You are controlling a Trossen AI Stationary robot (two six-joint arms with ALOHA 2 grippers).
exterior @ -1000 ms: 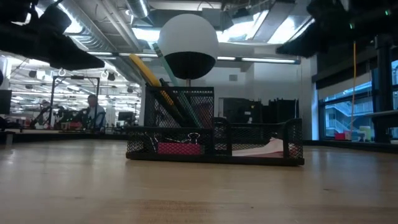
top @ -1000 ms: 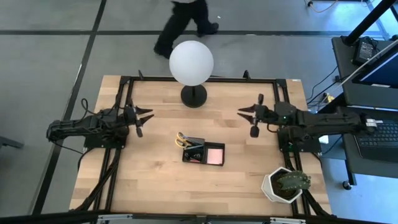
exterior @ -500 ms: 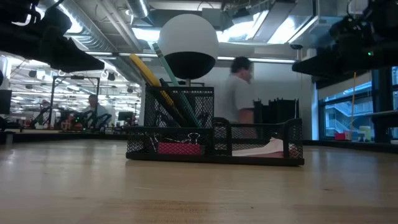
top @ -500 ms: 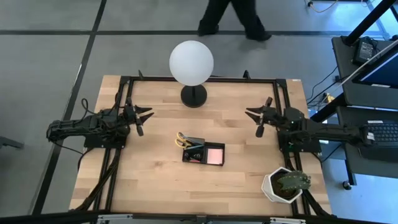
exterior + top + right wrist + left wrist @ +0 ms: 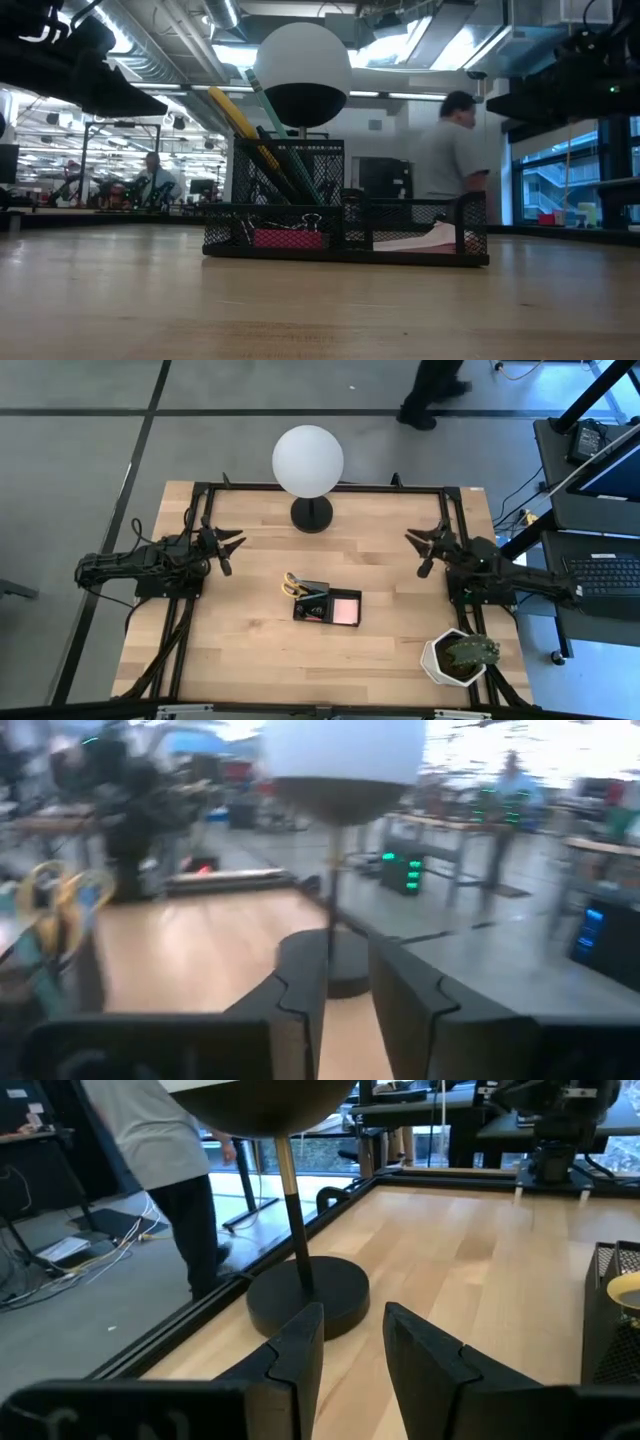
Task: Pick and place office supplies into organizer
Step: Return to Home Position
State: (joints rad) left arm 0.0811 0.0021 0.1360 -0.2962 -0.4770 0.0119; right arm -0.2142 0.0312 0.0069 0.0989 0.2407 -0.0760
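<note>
The black mesh organizer [image 5: 327,603] sits mid-table, its base on the wood. Yellow-handled scissors [image 5: 290,582] stand tilted in its taller left compartment [image 5: 290,170] beside a thin green stick [image 5: 262,108]. The pink pad [image 5: 346,608] lies in the low right compartment. A black binder clip [image 5: 310,222] shows through the mesh. My left gripper [image 5: 232,546] hovers left of the organizer, toward the far side, and my right gripper [image 5: 426,546] hovers to its right. Both are open by a narrow gap [image 5: 355,1330] [image 5: 348,970] and hold nothing.
The white globe lamp [image 5: 308,460] stands on its black base [image 5: 312,514] at the far middle of the table. A potted plant [image 5: 460,656] sits at the near right corner. A person [image 5: 432,390] walks beyond the far edge. Bare wood lies around the organizer.
My right gripper has drawn back from the table's middle toward its right edge, staying above the table. The organizer and its contents have not moved. The person behind the table has walked rightward.
</note>
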